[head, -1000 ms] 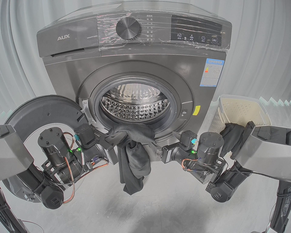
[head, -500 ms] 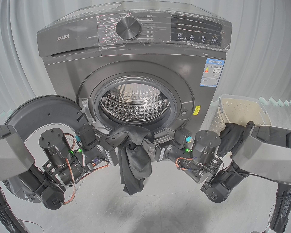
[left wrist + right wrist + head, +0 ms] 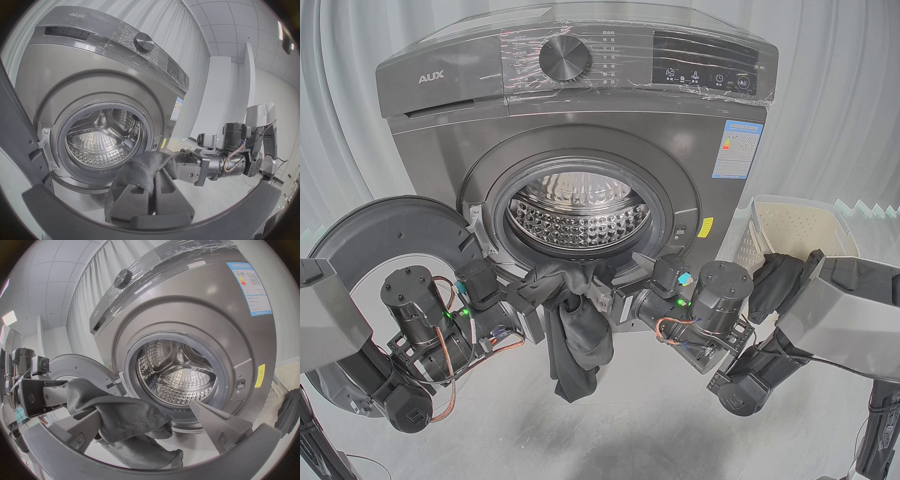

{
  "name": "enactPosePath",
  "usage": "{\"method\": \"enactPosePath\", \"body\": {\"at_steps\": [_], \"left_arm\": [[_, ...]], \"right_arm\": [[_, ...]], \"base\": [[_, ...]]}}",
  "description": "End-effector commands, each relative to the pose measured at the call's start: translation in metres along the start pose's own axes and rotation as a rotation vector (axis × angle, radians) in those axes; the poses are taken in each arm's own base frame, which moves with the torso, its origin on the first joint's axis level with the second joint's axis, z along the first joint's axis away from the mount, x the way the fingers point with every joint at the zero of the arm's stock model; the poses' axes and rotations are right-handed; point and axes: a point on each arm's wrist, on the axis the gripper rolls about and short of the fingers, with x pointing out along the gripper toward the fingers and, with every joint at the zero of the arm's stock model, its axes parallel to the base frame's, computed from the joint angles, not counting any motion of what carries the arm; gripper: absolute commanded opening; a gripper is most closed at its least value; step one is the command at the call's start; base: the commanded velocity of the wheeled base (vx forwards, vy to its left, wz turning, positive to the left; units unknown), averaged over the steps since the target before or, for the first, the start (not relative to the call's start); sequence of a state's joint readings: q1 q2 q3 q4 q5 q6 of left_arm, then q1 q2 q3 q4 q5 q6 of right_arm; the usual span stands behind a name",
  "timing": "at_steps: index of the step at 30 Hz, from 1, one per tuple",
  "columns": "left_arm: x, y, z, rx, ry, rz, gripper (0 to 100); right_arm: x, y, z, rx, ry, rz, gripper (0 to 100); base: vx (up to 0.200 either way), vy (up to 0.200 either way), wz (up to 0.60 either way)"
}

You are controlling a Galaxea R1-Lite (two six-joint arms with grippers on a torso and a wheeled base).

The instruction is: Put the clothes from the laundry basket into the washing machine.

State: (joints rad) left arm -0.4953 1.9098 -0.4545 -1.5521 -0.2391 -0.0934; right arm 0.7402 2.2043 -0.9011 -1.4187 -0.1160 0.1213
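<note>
At six o'clock on the round mouth of the grey front-loading washing machine (image 3: 575,125), a dark grey knitted garment (image 3: 578,325) is held bunched in front of the lip. It hangs in a long fold towards the pale grey floor (image 3: 650,425), and none of it is inside the steel drum (image 3: 578,215) yet. The left gripper (image 3: 151,190), at eight o'clock of the mouth, is clamped on a ridge of cloth at the garment's top. The right gripper (image 3: 619,270), at four o'clock, stands wide: one finger is buried under the cloth, the other is bare and apart from it.

The garment looks light, limp and fairly grippy. It should sag and trail rather than keep a shape, so the hanging bulk probably wants a second hold lower down, or the tail may catch on the lip.

At three o'clock of the machine, a cream perforated plastic laundry basket (image 3: 800,228) carries a second dark garment (image 3: 775,284) over its near rim. The right arm cuts off its lower part, and I cannot tell whether more clothes lie deeper. How much cloth the left pads pinch is also hard to judge.
</note>
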Motion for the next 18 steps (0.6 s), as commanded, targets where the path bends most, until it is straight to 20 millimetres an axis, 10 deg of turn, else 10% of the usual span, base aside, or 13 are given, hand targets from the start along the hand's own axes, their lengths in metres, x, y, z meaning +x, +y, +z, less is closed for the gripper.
{"method": "enactPosePath", "body": {"at_steps": [1, 18], "left_arm": [[0.0, 0.0, 0.0, -0.002, 0.0, 0.001, 0], [0.0, -0.001, -0.004, -0.001, 0.017, -0.003, 0]], "right_arm": [[-0.005, 0.008, -0.01, -0.002, 0.037, 0.022, 100], [0.011, 0.016, -0.019, 0.012, -0.002, 0.06, 100]], "base": [[0.0, 0.0, 0.0], [0.0, 0.0, 0.0]]}}
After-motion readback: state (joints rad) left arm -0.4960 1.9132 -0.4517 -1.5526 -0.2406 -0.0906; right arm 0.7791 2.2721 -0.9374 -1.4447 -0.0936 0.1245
